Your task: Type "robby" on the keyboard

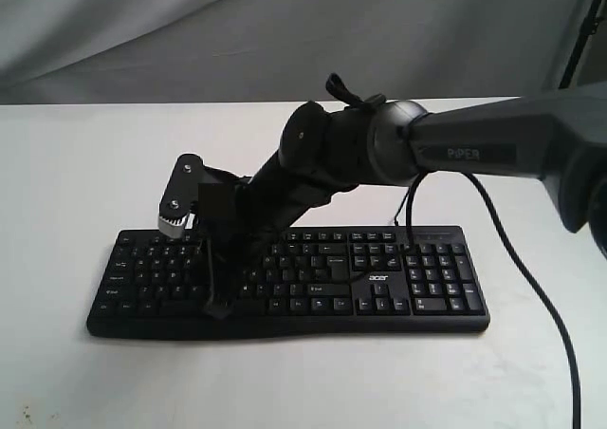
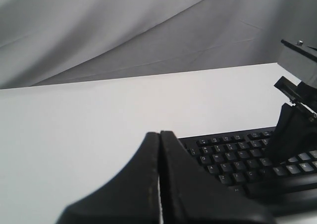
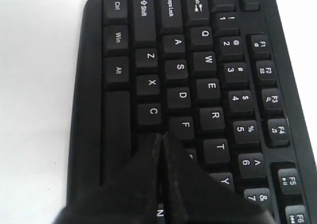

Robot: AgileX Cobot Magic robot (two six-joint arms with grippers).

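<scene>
Keyboard: one, black, lying flat on the white surface, with its "acer" logo just beside the number pad. Two grippers show across the views, but the exterior view shows only one arm. That right arm stretches over the keyboard to its letter block, well apart from the number pad. Only the right wrist view gives readable legends. There the right gripper has its fingers pressed together on nothing, the tip just beside the C and F keys. I cannot tell whether it touches a key. The left gripper appears only in the left wrist view, likewise closed and empty, near the keyboard's letter end.
</scene>
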